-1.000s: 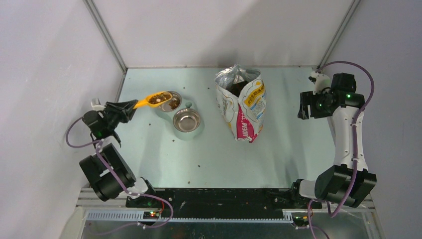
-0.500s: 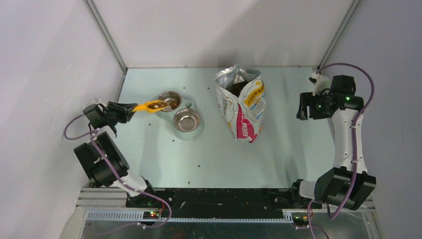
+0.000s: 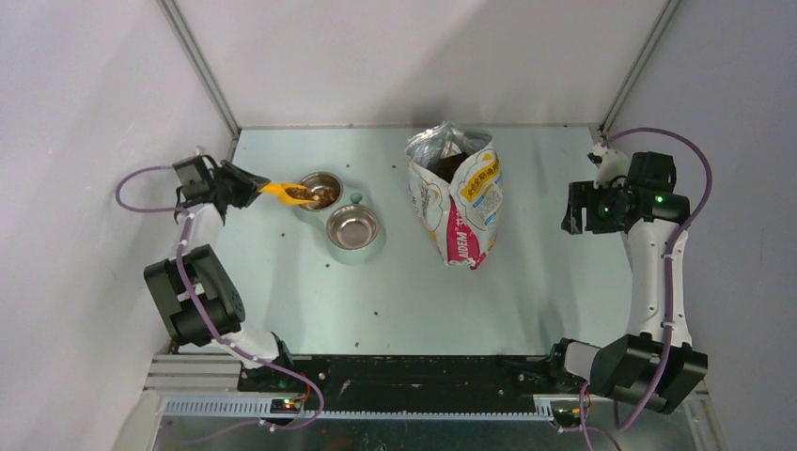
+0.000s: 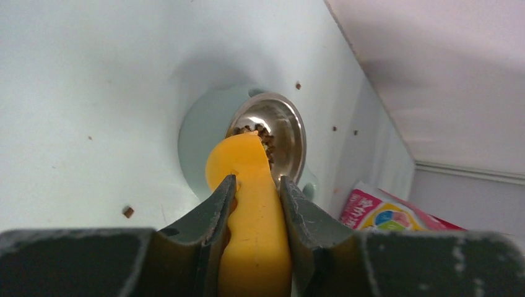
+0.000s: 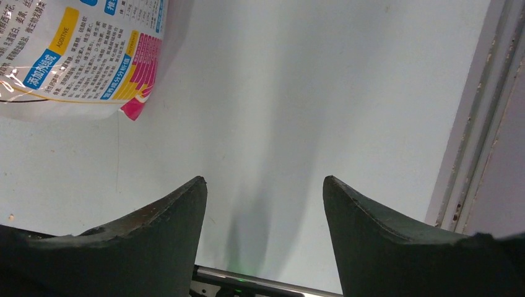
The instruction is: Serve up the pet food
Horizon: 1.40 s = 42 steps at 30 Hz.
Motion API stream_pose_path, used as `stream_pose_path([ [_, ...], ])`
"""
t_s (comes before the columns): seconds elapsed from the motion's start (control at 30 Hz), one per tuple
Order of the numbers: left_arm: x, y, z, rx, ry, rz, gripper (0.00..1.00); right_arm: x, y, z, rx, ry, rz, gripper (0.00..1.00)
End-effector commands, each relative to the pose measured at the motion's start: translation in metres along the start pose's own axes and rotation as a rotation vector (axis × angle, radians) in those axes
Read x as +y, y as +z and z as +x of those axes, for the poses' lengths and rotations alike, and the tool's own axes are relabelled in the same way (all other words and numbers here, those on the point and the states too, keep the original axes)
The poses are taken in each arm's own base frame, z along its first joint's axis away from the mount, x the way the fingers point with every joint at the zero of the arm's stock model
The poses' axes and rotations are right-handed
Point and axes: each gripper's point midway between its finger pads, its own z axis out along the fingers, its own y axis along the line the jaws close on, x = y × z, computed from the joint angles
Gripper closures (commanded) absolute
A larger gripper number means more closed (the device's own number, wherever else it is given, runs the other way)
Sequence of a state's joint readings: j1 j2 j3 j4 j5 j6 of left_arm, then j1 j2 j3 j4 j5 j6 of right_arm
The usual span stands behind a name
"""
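My left gripper (image 3: 246, 187) is shut on the handle of an orange scoop (image 3: 285, 192), also in the left wrist view (image 4: 254, 204). The scoop is tipped over the far steel bowl (image 3: 322, 178), and its head dips into that bowl (image 4: 290, 127). Brown pet food (image 3: 325, 195) lies in that bowl, seen past the scoop's tip (image 4: 265, 133). A second steel bowl (image 3: 353, 227) in front of it holds no kibble. My right gripper (image 3: 570, 209) is open and holds nothing above the table at the right, its fingertips (image 5: 186, 204) apart.
An open printed pet food bag (image 3: 459, 193) stands mid-table, its corner in both wrist views (image 4: 384, 213) (image 5: 80, 55). The bowls share a pale green stand (image 4: 198, 133). Stray kibble pieces (image 4: 128, 211) dot the table. Walls close in on three sides.
My left gripper has moved back and down along the left wall and has tipped the scoop; the kibble that lay in the scoop is now in the far bowl. The right arm has shifted slightly.
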<state>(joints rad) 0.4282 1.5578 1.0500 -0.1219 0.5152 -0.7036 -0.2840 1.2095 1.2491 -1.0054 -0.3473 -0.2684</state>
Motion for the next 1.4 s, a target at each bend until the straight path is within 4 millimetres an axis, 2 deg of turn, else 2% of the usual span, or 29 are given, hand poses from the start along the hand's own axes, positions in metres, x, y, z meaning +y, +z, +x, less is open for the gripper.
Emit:
stream_pose_path([
  [0.0, 0.013, -0.005, -0.006, -0.019, 0.207, -0.172, 1.0, -0.001, -0.007, -0.012, -0.065, 0.001, 0.013, 0.28],
  [0.03, 0.002, -0.003, -0.008, -0.023, 0.242, -0.167, 1.0, -0.001, -0.006, -0.012, -0.067, 0.004, 0.012, 0.28],
  [0.07, 0.001, -0.003, -0.007, -0.015, 0.278, -0.178, 1.0, -0.002, -0.007, -0.014, -0.077, 0.005, 0.015, 0.28],
  [0.27, -0.037, 0.006, 0.001, 0.006, 0.515, -0.195, 1.0, -0.004, -0.007, -0.017, -0.101, 0.019, 0.019, 0.28],
  [0.47, -0.086, 0.009, 0.003, -0.009, 0.742, -0.162, 1.0, -0.004, -0.007, -0.017, -0.106, 0.021, 0.01, 0.28],
  [0.5, -0.085, 0.007, 0.002, -0.008, 0.785, -0.187, 1.0, -0.004, -0.007, -0.017, -0.108, 0.024, 0.006, 0.28],
  [0.53, -0.098, 0.005, 0.001, -0.022, 0.819, -0.186, 1.0, -0.003, -0.007, -0.017, -0.107, 0.029, 0.003, 0.28],
  [0.57, -0.099, 0.002, 0.004, -0.015, 0.86, -0.216, 1.0, -0.003, -0.006, -0.017, -0.11, 0.032, -0.001, 0.28],
  [0.63, -0.11, -0.007, -0.004, -0.045, 0.914, -0.234, 1.0, 0.0, -0.008, -0.019, -0.124, 0.047, -0.011, 0.28],
  [0.7, -0.127, -0.012, 0.002, -0.052, 0.956, -0.21, 1.0, 0.004, -0.01, -0.022, -0.141, 0.062, -0.025, 0.28],
  [0.77, -0.134, -0.015, 0.003, -0.054, 0.999, -0.197, 1.0, 0.006, -0.011, -0.024, -0.152, 0.069, -0.035, 0.28],
  [0.83, -0.135, -0.014, 0.007, -0.046, 1.011, -0.182, 1.0, 0.007, -0.012, -0.025, -0.155, 0.072, -0.037, 0.28],
  [0.93, -0.119, -0.003, 0.02, 0.011, 0.994, -0.195, 1.0, 0.005, -0.011, -0.027, -0.159, 0.073, -0.036, 0.28],
  [1.03, -0.127, -0.001, 0.031, 0.023, 0.989, -0.133, 1.0, 0.005, -0.01, -0.027, -0.16, 0.076, -0.037, 0.28],
  [1.17, -0.134, 0.004, 0.034, 0.04, 0.987, -0.104, 1.0, 0.005, -0.011, -0.027, -0.161, 0.077, -0.037, 0.27],
  [1.27, -0.132, 0.009, 0.037, 0.053, 0.995, -0.107, 1.0, 0.005, -0.012, -0.026, -0.162, 0.079, -0.034, 0.28],
  [1.37, -0.122, 0.017, 0.043, 0.086, 0.992, -0.13, 1.0, 0.004, -0.014, -0.026, -0.167, 0.081, -0.03, 0.28],
])
